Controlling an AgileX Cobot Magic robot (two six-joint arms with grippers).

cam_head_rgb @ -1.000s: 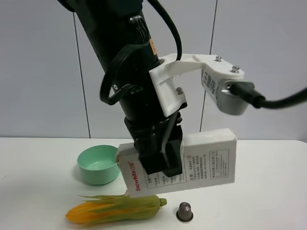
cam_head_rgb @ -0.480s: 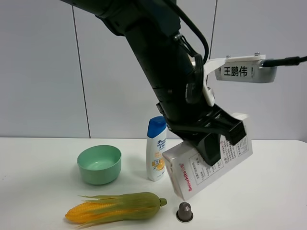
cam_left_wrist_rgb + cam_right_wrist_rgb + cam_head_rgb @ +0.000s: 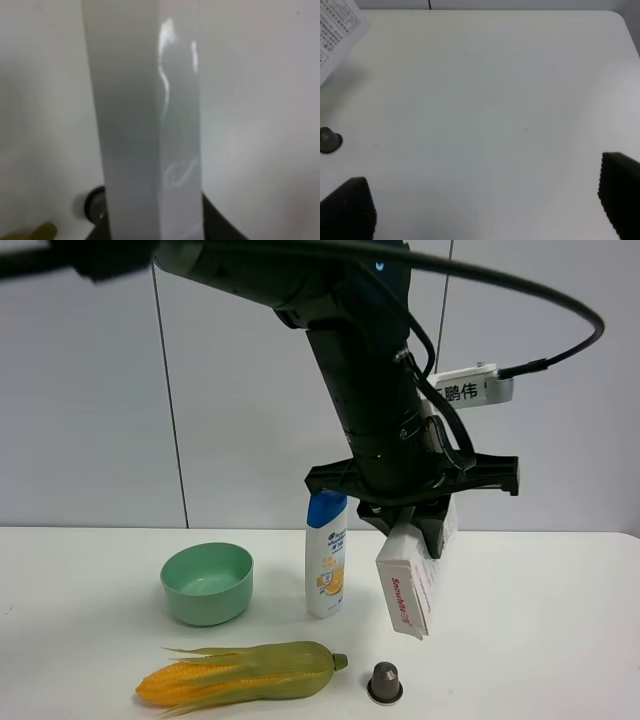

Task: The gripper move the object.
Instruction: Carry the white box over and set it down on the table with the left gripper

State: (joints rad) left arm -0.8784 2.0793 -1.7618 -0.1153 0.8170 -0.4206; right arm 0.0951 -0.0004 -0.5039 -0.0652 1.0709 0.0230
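My left gripper, a black claw on the dark arm, is shut on the long white carton. The carton hangs tilted with its red-lettered end toward the camera, low over the table just right of the shampoo bottle. Whether it touches the table I cannot tell. In the left wrist view the carton fills the middle as a pale slab. Its printed corner shows in the right wrist view. My right gripper is open and empty over bare table, with both black fingertips at the frame's edge.
A white blue-capped shampoo bottle stands left of the carton. A green bowl sits further left. A corn cob in husk and a small dark capsule lie near the front edge. The capsule also shows in the right wrist view.
The left arm has swung right and turned the carton from broadside to end-on, lowering it beside the shampoo bottle, which is now uncovered. The other objects have not moved.
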